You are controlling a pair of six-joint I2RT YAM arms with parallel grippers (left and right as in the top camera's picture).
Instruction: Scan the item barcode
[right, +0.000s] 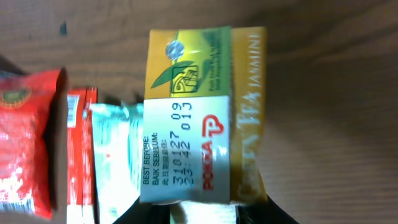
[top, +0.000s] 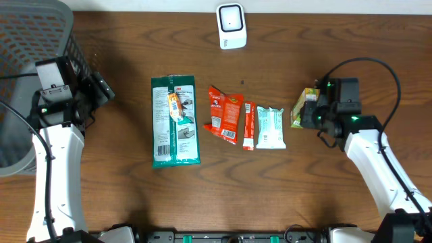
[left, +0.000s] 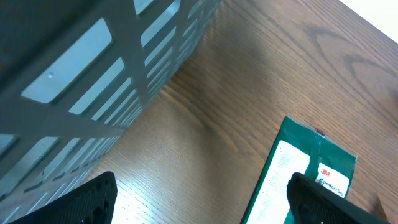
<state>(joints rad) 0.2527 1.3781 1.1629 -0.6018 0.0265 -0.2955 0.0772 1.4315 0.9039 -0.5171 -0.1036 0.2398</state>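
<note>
The item is a yellow and green jasmine tea carton (top: 303, 108), at the right of the table beyond the row of packets. My right gripper (top: 316, 113) is shut on it. In the right wrist view the carton (right: 199, 112) fills the middle, its white end with the printed date facing the camera, and my right gripper (right: 204, 211) clamps its near end. No barcode shows on the faces in view. A white scanner (top: 231, 25) stands at the back centre. My left gripper (top: 101, 91) hangs open and empty by the basket; in the left wrist view the left gripper (left: 202, 202) is over bare wood.
A grey mesh basket (top: 34, 40) fills the far left corner. A green 3M pack (top: 175, 121), a red packet (top: 225, 115), a slim red sachet (top: 249, 125) and a white-teal pack (top: 271, 127) lie in a row mid-table.
</note>
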